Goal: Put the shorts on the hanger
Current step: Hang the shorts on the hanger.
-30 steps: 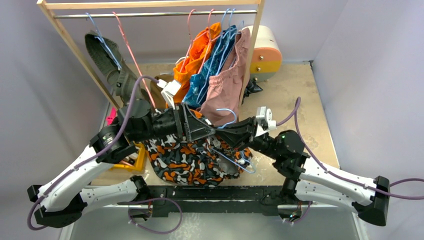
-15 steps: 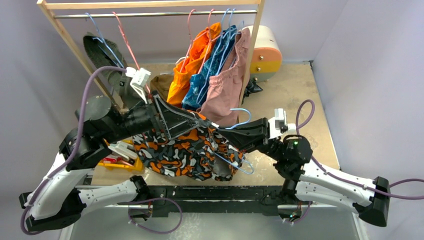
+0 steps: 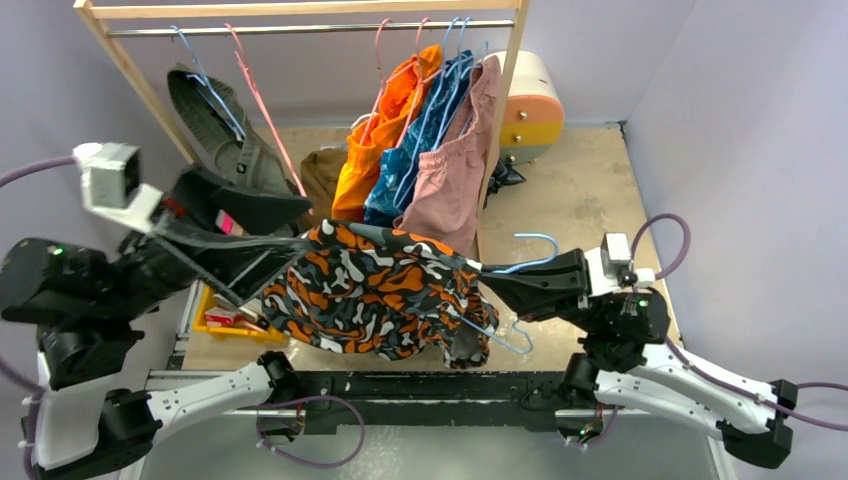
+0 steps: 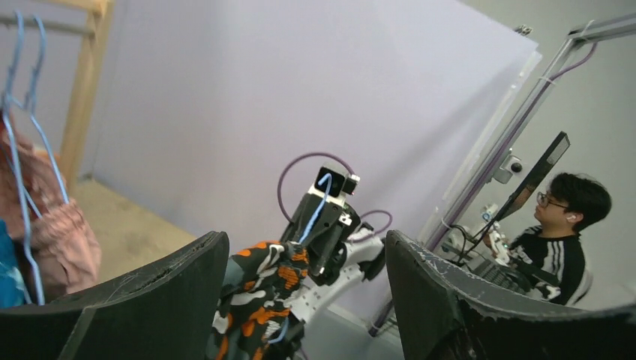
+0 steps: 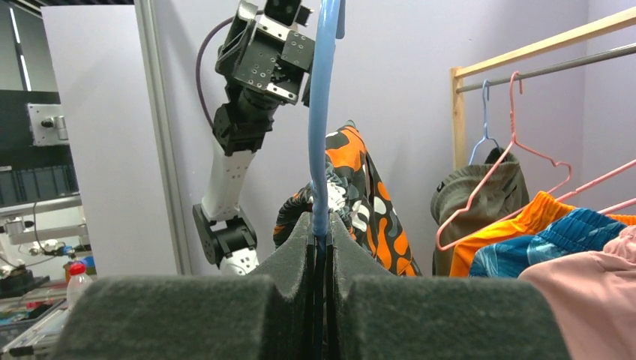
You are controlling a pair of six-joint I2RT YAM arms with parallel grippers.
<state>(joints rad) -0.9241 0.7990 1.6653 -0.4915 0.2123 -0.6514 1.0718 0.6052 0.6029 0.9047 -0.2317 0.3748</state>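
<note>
At the far left, the left fingers (image 4: 150, 300) stand wide apart with nothing between them. They are raised high over the tan worktop (image 3: 585, 180) and point rightward. The soft camouflage-print shorts in orange, black, grey and white (image 3: 375, 290) lie straight ahead of them, to their right. In the overhead view the nearest fold of cloth is close to the fingertips, but I cannot tell whether it touches them. The left wrist view shows the cloth beyond the gap, not inside it.

The shorts are held up over the near part of the worktop, draped on the thin light-blue wire hanger (image 3: 500, 335). The hanger's long axis runs across the scene from left to right, so the garment spreads along that line with its loose end toward the left arm. Bare wire shows only at the right end, where the hook curls out of the cloth. There the right fingers (image 5: 225, 307) are pressed together on the blue wire, carrying hanger and shorts alike.

By my reading, the left arm is nearer the free side of the cloth. Any tugging or smoothing along the wire would fall to it, reaching rightward along the hanger's length while the right holds firm.
</note>
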